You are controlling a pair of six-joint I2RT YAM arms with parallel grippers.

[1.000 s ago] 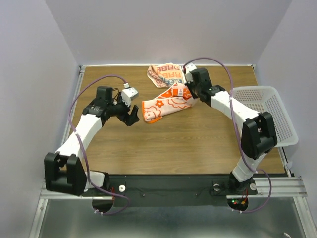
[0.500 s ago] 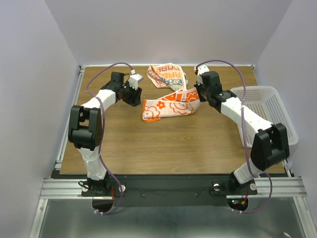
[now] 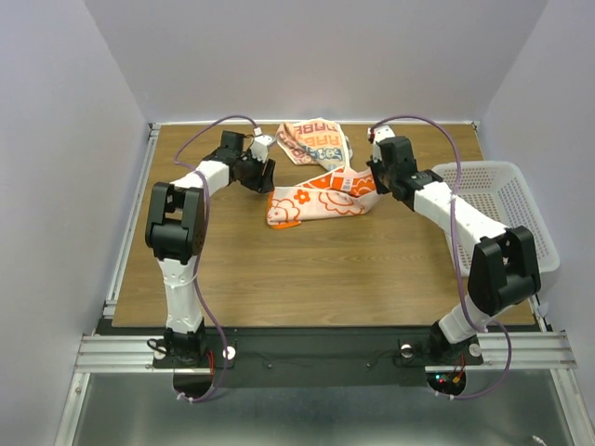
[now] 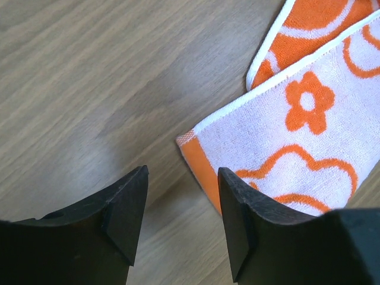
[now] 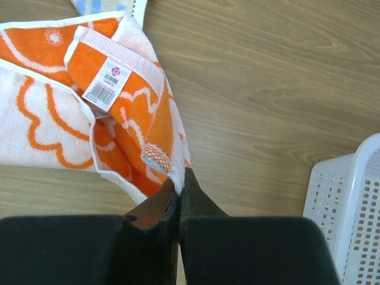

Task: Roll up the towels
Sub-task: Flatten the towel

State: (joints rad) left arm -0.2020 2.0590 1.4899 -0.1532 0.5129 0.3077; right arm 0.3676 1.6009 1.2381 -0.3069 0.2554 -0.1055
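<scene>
The nearer towel (image 3: 321, 200) lies mid-table (image 3: 325, 279) as a long, loosely folded strip. It looks thin, light and limp, so it will likely bunch and slide on the smooth wood, and the hemmed corners seem the surest hold. The right end effector (image 5: 178, 178) is pinched together on its right-end hem; the left end effector (image 4: 181, 178) hangs with fingers apart just off the left corner. It is white with an orange border and flower outlines. The farther towel (image 3: 314, 139), crumpled and lettered in orange-red, sits near the table's back edge.
</scene>
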